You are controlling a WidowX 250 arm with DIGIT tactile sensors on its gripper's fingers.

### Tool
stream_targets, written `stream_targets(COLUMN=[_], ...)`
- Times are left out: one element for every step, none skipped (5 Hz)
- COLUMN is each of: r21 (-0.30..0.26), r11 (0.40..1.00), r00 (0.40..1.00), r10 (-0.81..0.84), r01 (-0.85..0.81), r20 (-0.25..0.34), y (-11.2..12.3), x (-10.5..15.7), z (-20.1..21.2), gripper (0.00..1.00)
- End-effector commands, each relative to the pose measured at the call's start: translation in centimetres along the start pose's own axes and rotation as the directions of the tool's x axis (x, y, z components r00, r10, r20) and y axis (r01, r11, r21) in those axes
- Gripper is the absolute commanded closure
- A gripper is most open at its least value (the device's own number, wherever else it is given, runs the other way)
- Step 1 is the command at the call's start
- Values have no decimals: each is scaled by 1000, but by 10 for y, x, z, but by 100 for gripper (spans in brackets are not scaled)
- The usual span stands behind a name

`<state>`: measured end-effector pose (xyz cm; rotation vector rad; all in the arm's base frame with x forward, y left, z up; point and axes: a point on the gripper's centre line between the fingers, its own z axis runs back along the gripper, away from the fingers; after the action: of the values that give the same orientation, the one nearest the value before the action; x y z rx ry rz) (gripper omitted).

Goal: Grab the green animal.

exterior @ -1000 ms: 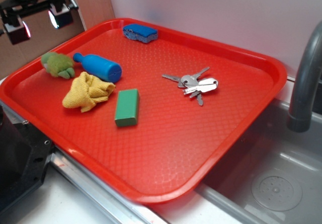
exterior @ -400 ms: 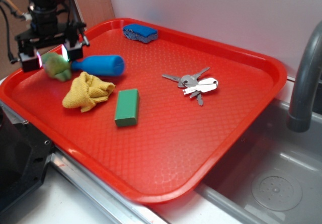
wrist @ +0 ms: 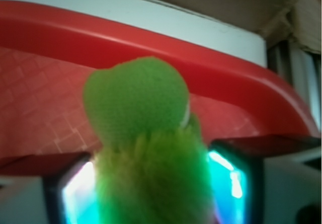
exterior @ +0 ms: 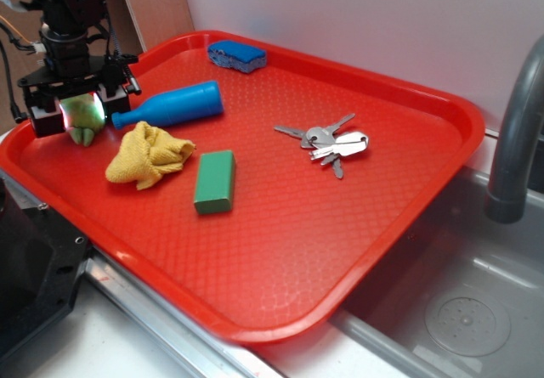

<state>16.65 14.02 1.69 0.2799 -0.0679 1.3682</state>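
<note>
While low over tray (exterior: 442,106) corner | jaws clamped on green animal (exterior: 82,116) | animal between them

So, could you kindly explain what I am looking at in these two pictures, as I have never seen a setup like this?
This is a small robot arm working over a red tray beside a sink. The wide picture is taken from outside; the close, blurry one comes from a camera on the arm's wrist, looking down past its fingers. The gripper, at the tray's far left, has its two glowing fingers on either side of the green animal, a fuzzy toy, and seems closed on it. Also on the tray: a blue bottle lying down, a yellow cloth, a green block, keys and a blue sponge.
</note>
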Motion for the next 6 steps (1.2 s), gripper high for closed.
stream_targets(r21=[-150, -281, -287, -220, -237, -211], r11=[924, 788, 620, 420, 262, 184], r00=[935, 833, 670, 454, 303, 228], r10=[-354, -546, -733, -880, -940, -951], r01=[352, 548, 730, 880, 935, 960], r20=[13, 91, 120, 138, 155, 209], y=[-10, -13, -25, -30, -26, -12], x=[-5, -18, -40, -67, -88, -93], z=[36, 92, 151, 208, 233, 249], gripper=[100, 100, 100, 100, 100, 100])
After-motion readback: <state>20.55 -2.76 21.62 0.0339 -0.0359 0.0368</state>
